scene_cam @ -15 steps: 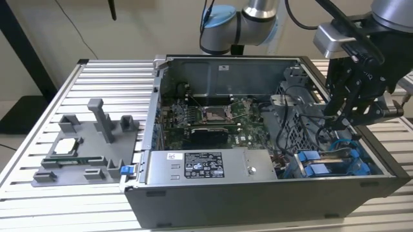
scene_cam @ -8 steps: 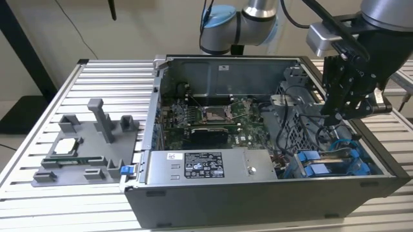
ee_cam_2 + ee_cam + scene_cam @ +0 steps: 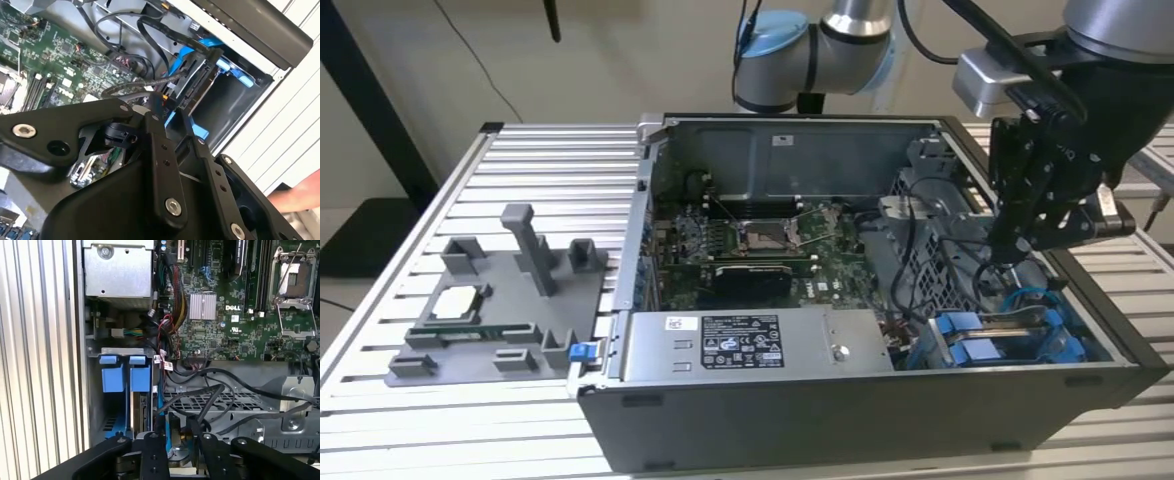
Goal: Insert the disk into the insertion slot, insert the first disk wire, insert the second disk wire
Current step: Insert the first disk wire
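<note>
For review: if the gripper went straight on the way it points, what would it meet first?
Probably the black cables looped right ahead of the gripper. The blue disk carrier lies beyond them. Depth is unclear, so it might pass between them.

Lab: robot arm [image 3: 854,40] over slatted aluminium bench [image 3: 547,160].
</note>
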Motion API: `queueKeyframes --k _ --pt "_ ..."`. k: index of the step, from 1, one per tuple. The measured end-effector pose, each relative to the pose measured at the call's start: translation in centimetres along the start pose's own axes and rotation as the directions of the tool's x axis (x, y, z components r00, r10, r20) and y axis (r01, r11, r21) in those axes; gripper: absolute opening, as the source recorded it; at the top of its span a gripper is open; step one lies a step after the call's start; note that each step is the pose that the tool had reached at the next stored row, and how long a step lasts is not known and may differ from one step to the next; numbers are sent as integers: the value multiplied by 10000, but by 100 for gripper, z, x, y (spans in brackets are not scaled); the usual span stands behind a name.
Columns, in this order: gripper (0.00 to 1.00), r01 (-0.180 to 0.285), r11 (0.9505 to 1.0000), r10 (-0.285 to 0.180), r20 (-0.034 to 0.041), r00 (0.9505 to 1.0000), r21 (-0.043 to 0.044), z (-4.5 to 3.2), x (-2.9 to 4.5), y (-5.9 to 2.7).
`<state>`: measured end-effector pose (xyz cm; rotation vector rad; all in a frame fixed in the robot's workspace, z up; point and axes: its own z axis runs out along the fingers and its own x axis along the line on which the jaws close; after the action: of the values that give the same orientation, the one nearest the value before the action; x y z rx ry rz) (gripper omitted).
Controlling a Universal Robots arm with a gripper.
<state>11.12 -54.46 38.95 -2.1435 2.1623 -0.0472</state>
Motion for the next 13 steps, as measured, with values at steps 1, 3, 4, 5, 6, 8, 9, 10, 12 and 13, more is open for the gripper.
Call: queueKeyframes --k 1,3,4,5,6,8,9,10,12,13 --pt "0 6 10000 -6 -63 10000 0 0 0 0" --pt "0 11 10000 -11 -123 9999 1 1 0 0" --pt "0 12 10000 -12 -124 9999 1 1 0 0" --pt "0 12 10000 -12 -125 9999 1 1 0 0" --pt "0 12 10000 -12 -126 9999 1 0 0 0" --pt "0 12 10000 -12 -126 9999 1 0 0 0" --pt "0 11 10000 -11 -125 9999 1 0 -1 0" --pt "0 12 10000 -12 -126 9999 1 0 0 0" --pt "0 12 10000 -12 -129 9999 1 2 -1 0" --pt "0 13 10000 -13 -133 9999 1 5 -1 0"
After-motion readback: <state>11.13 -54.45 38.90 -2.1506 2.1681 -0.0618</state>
